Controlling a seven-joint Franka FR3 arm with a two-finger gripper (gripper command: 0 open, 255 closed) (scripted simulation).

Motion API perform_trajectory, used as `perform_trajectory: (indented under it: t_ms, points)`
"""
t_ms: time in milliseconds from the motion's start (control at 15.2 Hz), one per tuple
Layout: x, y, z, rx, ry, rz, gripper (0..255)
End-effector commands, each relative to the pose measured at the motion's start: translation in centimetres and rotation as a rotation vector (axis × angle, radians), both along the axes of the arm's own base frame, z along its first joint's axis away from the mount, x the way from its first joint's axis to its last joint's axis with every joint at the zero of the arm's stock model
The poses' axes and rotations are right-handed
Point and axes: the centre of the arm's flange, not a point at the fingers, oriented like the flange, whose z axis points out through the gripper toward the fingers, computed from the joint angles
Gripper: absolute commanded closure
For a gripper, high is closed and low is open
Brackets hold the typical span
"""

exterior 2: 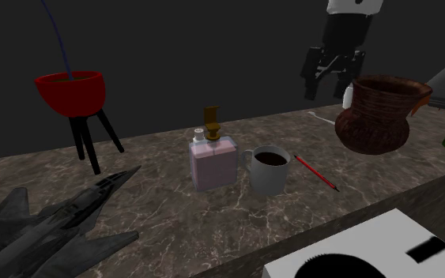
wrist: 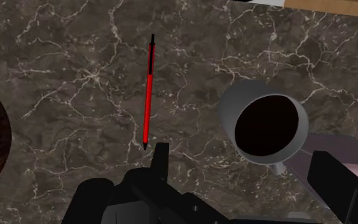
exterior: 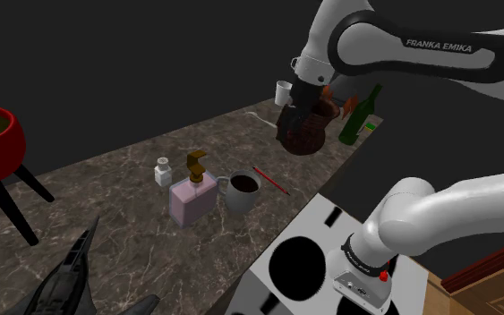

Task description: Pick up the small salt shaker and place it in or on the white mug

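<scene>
currently the grey mug [exterior: 241, 191] stands near the counter's [exterior: 106, 192] front edge, just beside the pink soap bottle [exterior: 192, 199]. the small white salt shaker [exterior: 163, 170] stands upright just behind the bottle. farther back, the gripper [exterior 2: 329, 79] hangs above the counter, fingers wide apart, holding nothing.

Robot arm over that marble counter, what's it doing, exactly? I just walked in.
A white robot arm is meant to lift the small white salt shaker and set it in or on a mug. It has not grasped it yet: the black gripper hangs above the marble counter, jaws open and empty. The shaker stands on the counter beside a pink soap bottle, with the grey mug close by and a red pen past the mug.
</scene>
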Motion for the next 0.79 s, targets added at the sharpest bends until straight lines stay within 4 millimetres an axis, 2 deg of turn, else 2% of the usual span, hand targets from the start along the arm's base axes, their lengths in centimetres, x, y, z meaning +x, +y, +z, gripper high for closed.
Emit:
perform_trajectory:
  t_ms: [0,726]
  points:
    - [1.7,1.8,-0.9,-0.005,0.0,-0.004,0]
    - [11.6,11.9,-5.6,-0.038,0.001,-0.02,0]
